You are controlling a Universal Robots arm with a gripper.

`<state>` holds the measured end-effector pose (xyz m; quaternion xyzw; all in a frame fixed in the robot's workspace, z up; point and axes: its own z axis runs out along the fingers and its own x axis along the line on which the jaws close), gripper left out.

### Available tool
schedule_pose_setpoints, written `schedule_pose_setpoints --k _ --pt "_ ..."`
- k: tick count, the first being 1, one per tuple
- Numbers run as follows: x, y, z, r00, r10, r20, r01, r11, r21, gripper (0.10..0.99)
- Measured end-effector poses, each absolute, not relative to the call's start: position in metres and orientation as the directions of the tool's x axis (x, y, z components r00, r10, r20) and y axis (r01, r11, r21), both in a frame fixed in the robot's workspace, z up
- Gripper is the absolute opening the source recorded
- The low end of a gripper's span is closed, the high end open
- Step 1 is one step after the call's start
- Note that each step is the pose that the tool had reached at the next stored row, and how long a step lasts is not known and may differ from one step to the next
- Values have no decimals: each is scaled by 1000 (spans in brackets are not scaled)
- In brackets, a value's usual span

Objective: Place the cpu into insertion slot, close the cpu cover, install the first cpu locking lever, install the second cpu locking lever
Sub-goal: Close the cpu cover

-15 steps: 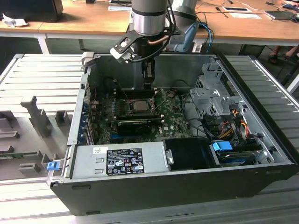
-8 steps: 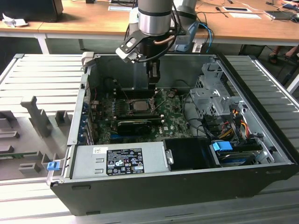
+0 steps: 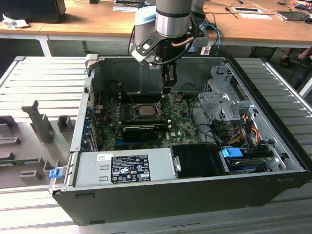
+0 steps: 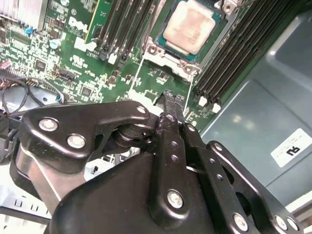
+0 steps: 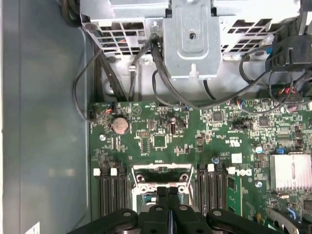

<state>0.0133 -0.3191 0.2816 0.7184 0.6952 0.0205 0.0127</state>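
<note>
Off to the exterior view's left of the fingers, the small flat square cpu with its silver-grey metal top (image 3: 145,110) lies level in the dark square insertion slot with the metal rim (image 4: 170,56), set into the green circuit board (image 5: 161,141). We judge it seated, since it sits flush and square with nothing holding it. Whether the thin metal cpu cover is down around it we cannot tell. Long black memory slots (image 5: 109,190) run along both sides of the socket and, in the first wrist view, flank the fingers too. That is likely why the arm stands straight up over the board and not at a slant.

Next along, the black gripper (image 3: 168,89) hangs low inside the open dark computer case (image 3: 195,195), its tips just beside the socket's edge and close over the board. Its fingers (image 4: 170,141) are pressed together with nothing visible between them. We read that as a narrow pushing tool for slim hardware, not a grasp.

Further to the exterior view's right of the fingers stands the grey perforated metal drive cage (image 3: 219,100). Black cables (image 5: 161,73) loop from it toward the board, apart from the tips.
</note>
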Motion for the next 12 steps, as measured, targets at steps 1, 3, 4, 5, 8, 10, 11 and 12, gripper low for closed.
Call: schedule_pose_setpoints --k 1,3,4,5,8,10,11,12 --pt "14 -319 282 33 999 12 998 -33 47 106" --pt "19 -319 282 33 999 12 998 -33 47 106" --pt "25 -319 282 32 999 12 998 -33 47 106" --pt "28 -319 282 32 999 12 998 -33 47 106" --pt "35 -319 282 32 999 12 998 -33 47 106" --pt "47 -319 282 32 999 12 998 -33 47 106" --pt "48 -319 282 33 999 12 998 -33 47 106" --pt "51 -319 282 33 999 12 998 -33 47 106"
